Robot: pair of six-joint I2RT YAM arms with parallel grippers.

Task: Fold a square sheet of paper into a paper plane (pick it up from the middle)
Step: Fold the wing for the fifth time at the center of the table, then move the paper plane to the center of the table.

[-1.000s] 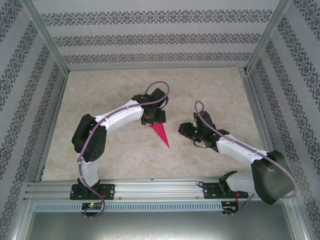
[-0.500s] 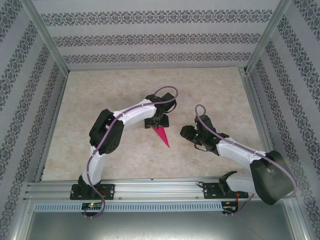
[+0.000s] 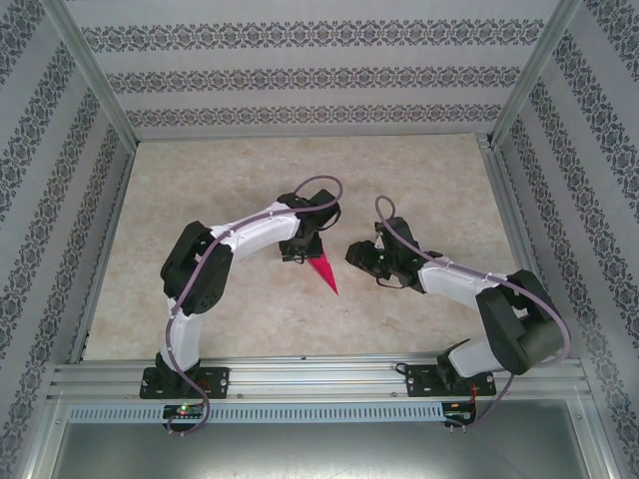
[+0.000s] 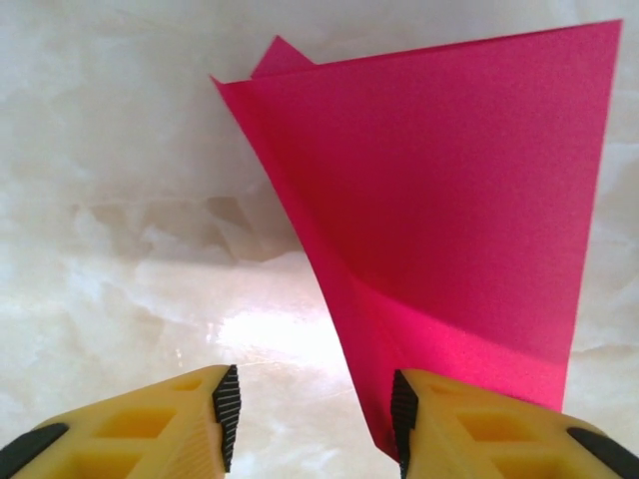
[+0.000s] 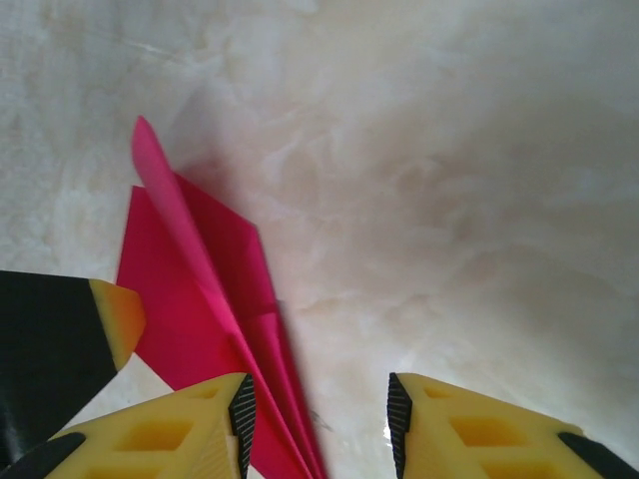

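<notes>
watching from the side, i'd worry most about the paper plane (image 3: 322, 273) skating away or springing open. it lies on the table (image 3: 200, 200) between the two arms, its long point aimed toward the near edge, and its layers do not sit tight: in the right wrist view one flap stands up along the centre crease. thin paper like that probably slides easily on a smooth top, so a finger coming down on one side alone could push it round instead of pinning it, or crush the raised flap into a crooked fold. a pinch that catches just one layer could also peel the folds apart.

the left gripper (image 3: 300, 249) hangs over the plane's blunt end, with the point sticking out past it. its jaws stand partly apart with bare table between them. one pad (image 4: 403, 414) sits at the paper's edge and seems to touch it, but nothing is clamped. the right gripper (image 3: 361, 257) is low, just beside the plane. its jaws are also partly apart and hold nothing. the raised crease runs close by one pad (image 5: 243, 414), and i cannot tell whether they touch.
</notes>
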